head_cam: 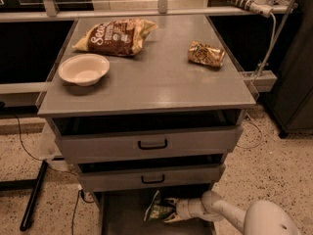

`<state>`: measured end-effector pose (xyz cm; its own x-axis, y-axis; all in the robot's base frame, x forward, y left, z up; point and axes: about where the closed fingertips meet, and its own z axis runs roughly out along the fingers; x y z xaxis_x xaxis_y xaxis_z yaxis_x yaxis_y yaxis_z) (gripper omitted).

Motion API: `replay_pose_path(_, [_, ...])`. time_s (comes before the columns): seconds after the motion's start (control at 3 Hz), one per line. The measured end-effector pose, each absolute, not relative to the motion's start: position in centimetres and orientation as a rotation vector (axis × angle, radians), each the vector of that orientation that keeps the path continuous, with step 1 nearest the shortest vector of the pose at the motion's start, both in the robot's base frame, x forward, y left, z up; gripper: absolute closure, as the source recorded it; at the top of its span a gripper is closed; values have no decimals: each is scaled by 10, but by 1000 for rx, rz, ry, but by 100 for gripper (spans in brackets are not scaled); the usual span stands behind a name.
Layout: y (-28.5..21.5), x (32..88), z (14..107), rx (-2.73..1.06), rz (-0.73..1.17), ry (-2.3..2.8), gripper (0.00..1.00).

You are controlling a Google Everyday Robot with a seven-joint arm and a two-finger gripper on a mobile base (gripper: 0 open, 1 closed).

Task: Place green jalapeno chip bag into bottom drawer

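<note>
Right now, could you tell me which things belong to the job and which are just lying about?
Job: green jalapeno chip bag, bottom drawer, gripper at the bag, inside that drawer.
Lying about: white bowl, brown-and-yellow bag, small gold bag.

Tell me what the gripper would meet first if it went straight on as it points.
The green jalapeno chip bag, already at the tip of the gripper over the bottom drawer. Past it, pointing image-left, probably the drawer's left wall, though depth is unclear.
</note>
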<state>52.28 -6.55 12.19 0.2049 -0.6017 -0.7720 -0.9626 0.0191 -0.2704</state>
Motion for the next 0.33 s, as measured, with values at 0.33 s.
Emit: replay_pose_path(0.33, [-65, 523, 122, -1676, 566, 1489, 0])
